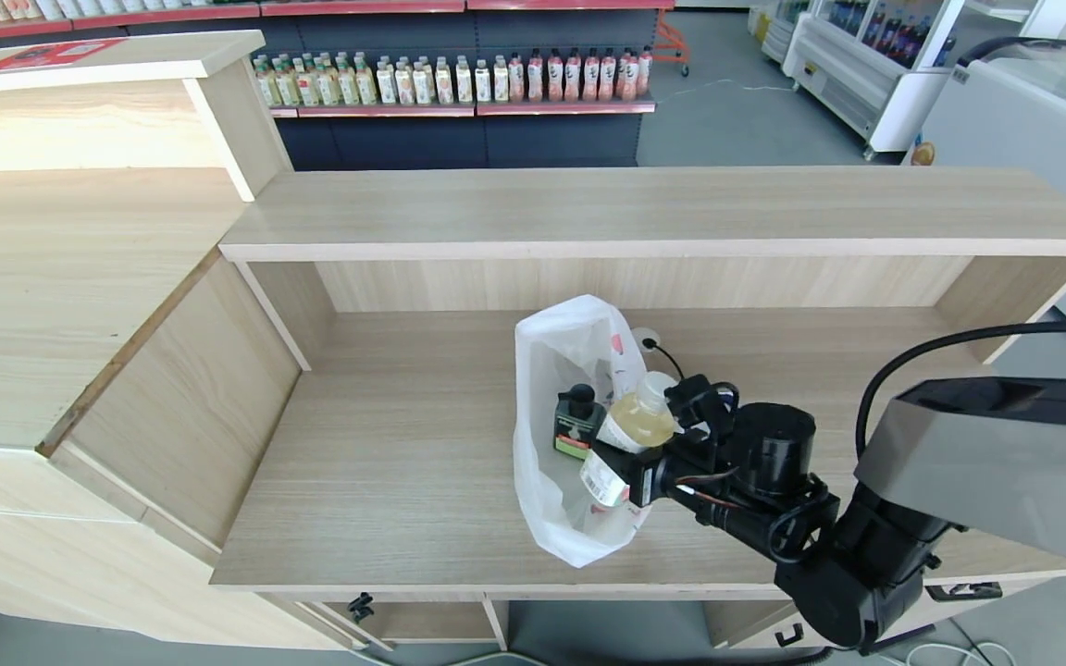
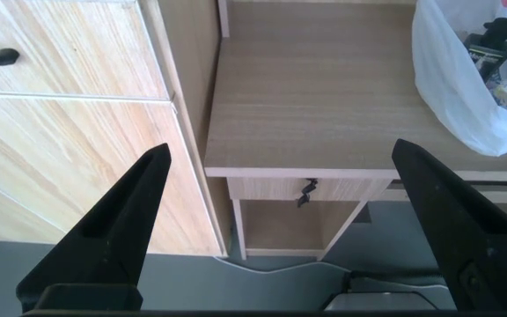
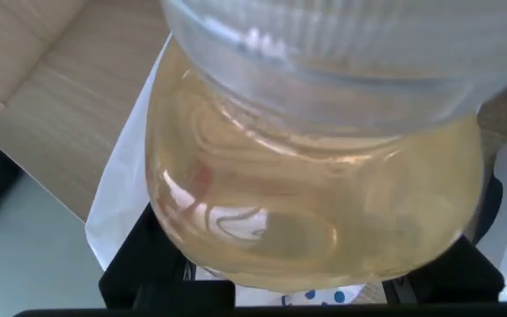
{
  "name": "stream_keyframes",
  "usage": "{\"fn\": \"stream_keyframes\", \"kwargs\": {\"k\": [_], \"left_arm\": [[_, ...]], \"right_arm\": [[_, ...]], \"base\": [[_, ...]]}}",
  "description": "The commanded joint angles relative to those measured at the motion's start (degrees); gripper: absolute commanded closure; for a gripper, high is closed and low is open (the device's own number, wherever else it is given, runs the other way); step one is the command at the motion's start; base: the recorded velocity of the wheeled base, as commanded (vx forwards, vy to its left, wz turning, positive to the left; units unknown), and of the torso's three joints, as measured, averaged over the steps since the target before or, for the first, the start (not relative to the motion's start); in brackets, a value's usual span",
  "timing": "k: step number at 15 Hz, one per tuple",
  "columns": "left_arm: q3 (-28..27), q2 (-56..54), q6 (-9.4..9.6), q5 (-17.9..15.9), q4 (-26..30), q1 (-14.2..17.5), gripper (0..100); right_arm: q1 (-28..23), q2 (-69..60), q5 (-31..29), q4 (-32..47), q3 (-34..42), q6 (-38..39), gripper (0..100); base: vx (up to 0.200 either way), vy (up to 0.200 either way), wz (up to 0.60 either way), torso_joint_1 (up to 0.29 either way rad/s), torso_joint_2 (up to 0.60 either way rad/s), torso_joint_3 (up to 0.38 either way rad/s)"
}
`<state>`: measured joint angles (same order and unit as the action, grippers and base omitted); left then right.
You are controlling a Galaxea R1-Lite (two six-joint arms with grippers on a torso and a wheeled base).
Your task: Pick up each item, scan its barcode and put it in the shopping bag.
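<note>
Fingers [image 1: 644, 483] of my right gripper [image 1: 624, 467] clamp the clear, white-capped bottle of amber liquid [image 1: 639, 421]; it hangs tilted, base down, over the open mouth of the white plastic shopping bag [image 1: 542, 370]; I'd lower straight.

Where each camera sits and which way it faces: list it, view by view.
Head view: on the head, looking forward and down at the counter and shopping bag; the right arm and right pincer show, gripping a bottle.
Left wrist view: looks between the open left pincer at the counter's front edge.
Right wrist view: close against the bottle, above the bag.
Shared: all three show the bag.
</note>
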<state>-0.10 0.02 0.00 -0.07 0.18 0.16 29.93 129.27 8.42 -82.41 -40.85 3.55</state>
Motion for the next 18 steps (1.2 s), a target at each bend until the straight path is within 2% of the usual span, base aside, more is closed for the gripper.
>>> {"fn": "stream_keyframes", "kwargs": {"k": [1, 7, 13, 14, 18], "left_arm": [[0.01, -0.02, 0.0, -0.01, -0.01, 0.02, 0], [0.01, -0.02, 0.0, -0.01, -0.01, 0.02, 0], [0.01, -0.02, 0.0, -0.01, -0.01, 0.02, 0], [0.01, -0.02, 0.0, -0.01, -0.01, 0.02, 0], [0.01, -0.02, 0.0, -0.01, -0.01, 0.02, 0]], "right_arm": [[0.92, 4.06, 0.1, 0.23, -4.68, -0.73, 100], [1.27, 11.71, 0.01, 0.23, -10.92, -6.8, 100], [2.06, 14.7, 0.1, 0.32, -15.22, -9.08, 100], [2.15, 14.34, 0.19, 0.41, -15.14, -9.08, 0], [2.24, 9.69, 0.1, 2.34, -13.03, -6.1, 0]], "base": [[0.0, 0.0, 0.0, 0.0, 0.0, 0.0], [0.0, 0.0, 0.0, 0.0, 0.0, 0.0], [0.0, 0.0, 0.0, 0.0, 0.0, 0.0], [0.0, 0.0, 0.0, 0.0, 0.0, 0.0], [0.0, 0.0, 0.0, 0.0, 0.0, 0.0]]}}
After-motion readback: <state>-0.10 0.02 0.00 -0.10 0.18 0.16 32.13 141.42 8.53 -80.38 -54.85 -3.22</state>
